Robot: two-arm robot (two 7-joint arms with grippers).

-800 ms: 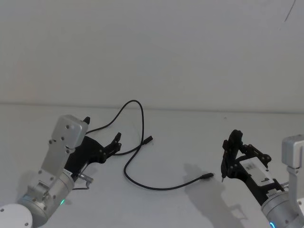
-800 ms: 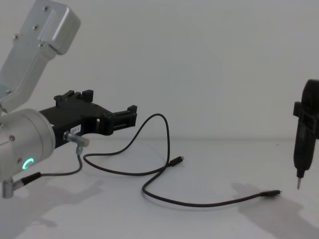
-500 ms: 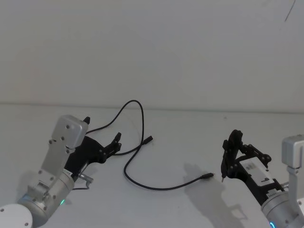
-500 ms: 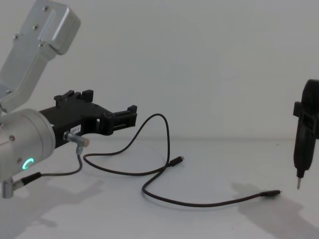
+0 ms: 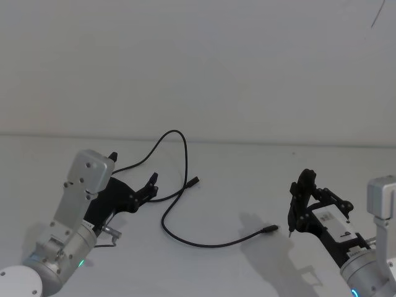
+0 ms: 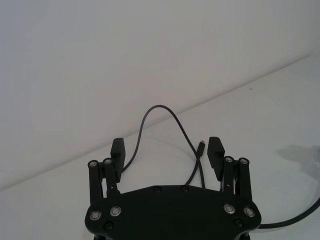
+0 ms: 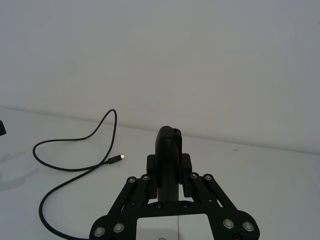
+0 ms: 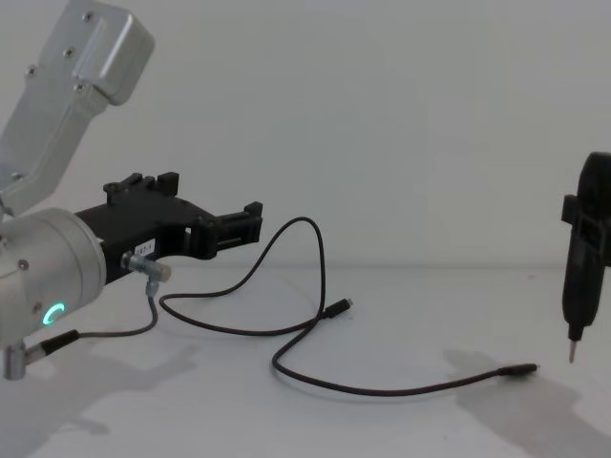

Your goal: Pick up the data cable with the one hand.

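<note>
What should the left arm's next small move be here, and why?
Probably ease the left gripper forward and down toward the data cable. Its jaws stand open above the table, the cable's raised arch sits just ahead between them, and nothing is gripped yet. The right gripper sits apart at the right, shut on a pointed tool.

Losing a stretch of the data cable behind the left gripper in the head view; cropping the right gripper and its pointed tool at the chest view's right edge.
</note>
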